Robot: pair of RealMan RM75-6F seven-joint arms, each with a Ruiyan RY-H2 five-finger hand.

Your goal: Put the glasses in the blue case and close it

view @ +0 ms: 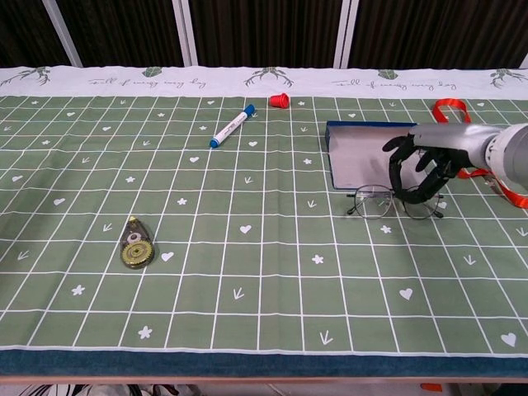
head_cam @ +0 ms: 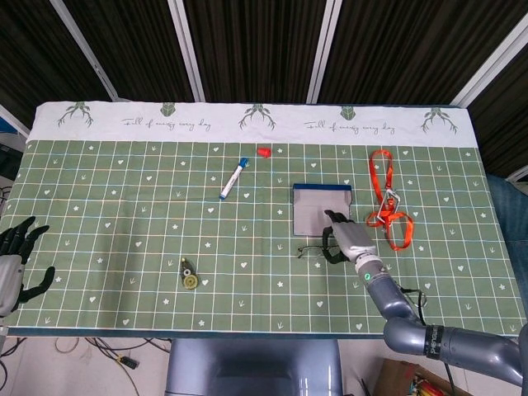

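The blue case (head_cam: 322, 188) (view: 363, 126) lies open on the green cloth right of centre, its grey inside facing up. My right hand (head_cam: 345, 239) (view: 421, 169) is at the case's near edge, its fingers curled around the right part of the thin-framed glasses (head_cam: 310, 248) (view: 379, 200). The glasses hang from the fingers just in front of the case, with the left lens sticking out to the left. My left hand (head_cam: 13, 264) rests at the far left table edge with its fingers spread and nothing in it; the chest view does not show it.
A blue-capped white marker (head_cam: 233, 178) (view: 231, 125) and a small red cap (head_cam: 264, 152) (view: 279, 101) lie behind and left of the case. An orange lanyard (head_cam: 385, 198) (view: 450, 110) lies just right of the case. A correction-tape roller (head_cam: 189, 274) (view: 136, 243) sits at the front left.
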